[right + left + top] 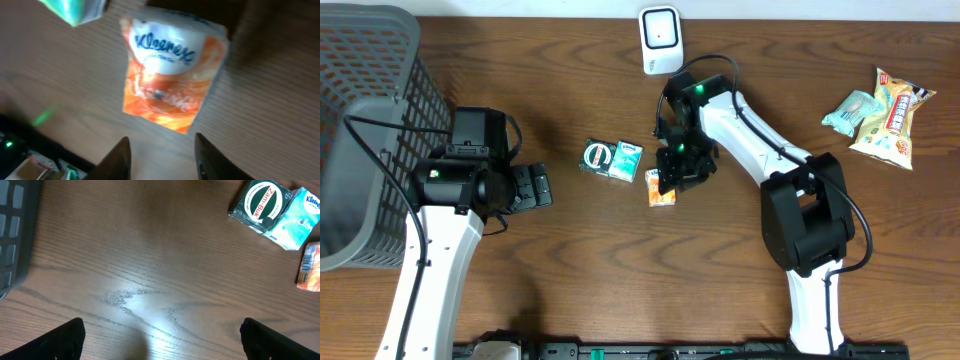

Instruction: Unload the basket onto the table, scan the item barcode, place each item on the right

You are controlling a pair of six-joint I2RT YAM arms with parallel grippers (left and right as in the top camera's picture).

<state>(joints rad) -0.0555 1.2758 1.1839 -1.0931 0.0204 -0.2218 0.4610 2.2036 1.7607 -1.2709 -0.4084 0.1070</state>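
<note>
An orange Kleenex tissue pack (661, 190) lies flat on the wooden table, seen close up in the right wrist view (170, 75). My right gripper (678, 165) hovers just above it with its jaws partly apart. The fingertips (120, 155) show bare wood between them and the pack sits just beyond them, so this gripper (162, 155) holds nothing. A white barcode scanner (661, 40) stands at the table's far edge. My left gripper (535, 187) is wide open over bare wood (162, 340), well left of the items.
A green Zam-Buk box (599, 157) and a blue Kleenex pack (626, 160) lie side by side left of the orange pack. A grey mesh basket (370, 80) fills the far left. Two snack bags (895, 115) lie at the far right.
</note>
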